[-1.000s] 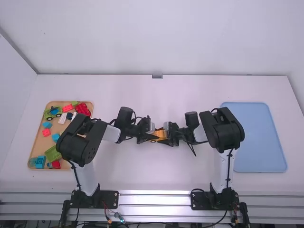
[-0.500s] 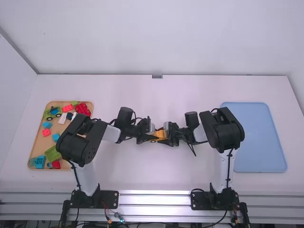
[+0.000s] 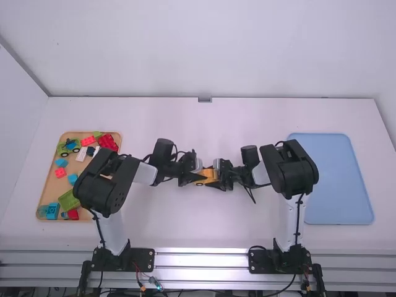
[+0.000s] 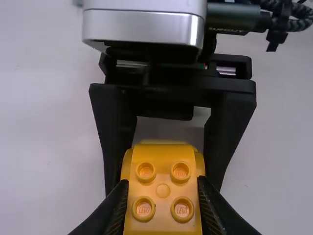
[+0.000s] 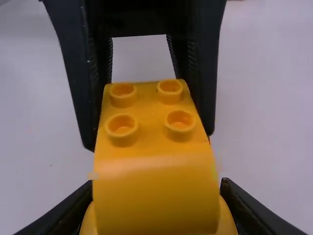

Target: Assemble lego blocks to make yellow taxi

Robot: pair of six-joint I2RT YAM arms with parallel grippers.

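barely anything shifts: the left gripper (image 4: 163, 188) and right gripper (image 5: 156, 188) still clamp the yellow taxi (image 3: 210, 176), probably squeezing parts together.

The left arm (image 3: 105, 185) hides part of the wooden tray (image 3: 48, 195); both wrist views crop the yellow block (image 4: 163, 155).

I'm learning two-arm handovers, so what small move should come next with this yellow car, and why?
Probably the left end effector should ease open, leaving the yellow car to the right end effector: both grip it from opposite ends, and the blue tray lies on the right side.
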